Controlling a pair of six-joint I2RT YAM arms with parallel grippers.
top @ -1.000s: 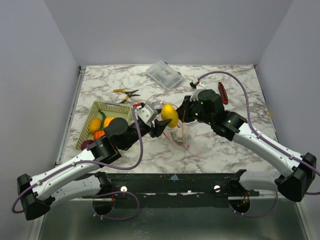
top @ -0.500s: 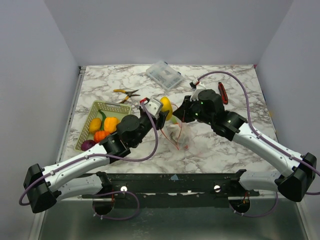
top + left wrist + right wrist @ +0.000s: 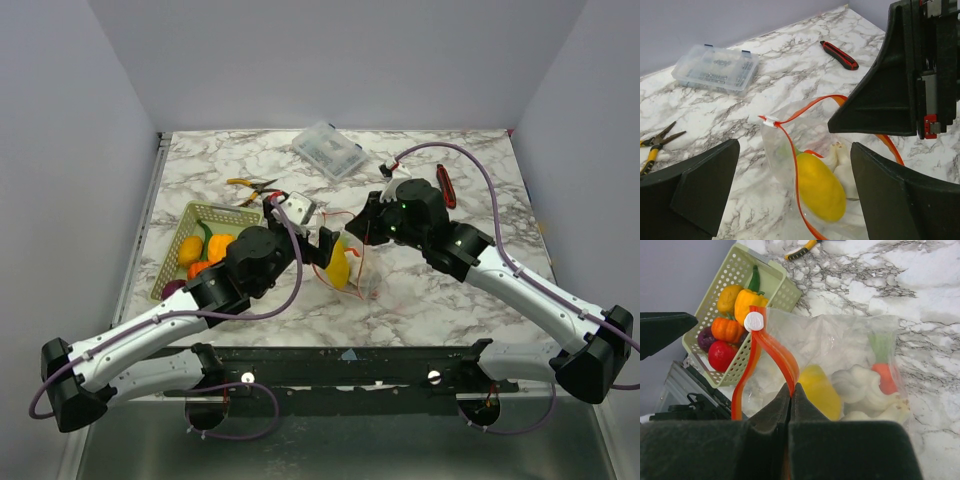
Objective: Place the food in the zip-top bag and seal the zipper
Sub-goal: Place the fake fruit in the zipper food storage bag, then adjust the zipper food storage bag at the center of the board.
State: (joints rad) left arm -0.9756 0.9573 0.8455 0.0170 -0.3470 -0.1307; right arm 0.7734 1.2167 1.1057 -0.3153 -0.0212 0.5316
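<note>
Loading the zip-top bag (image 3: 776, 150) is the step in hand: more food (image 3: 204, 256) sits in the basket (image 3: 215, 209) near the counter's (image 3: 450, 300) left edge, my left gripper (image 3: 795, 147) hangs spread and empty over the bag at mid-counter, lemon (image 3: 820, 187) inside, and my right gripper (image 3: 791, 390) pinches the zipper (image 3: 774, 351), holding the mouth up. Next, I judge, the left must fetch another piece.
</note>
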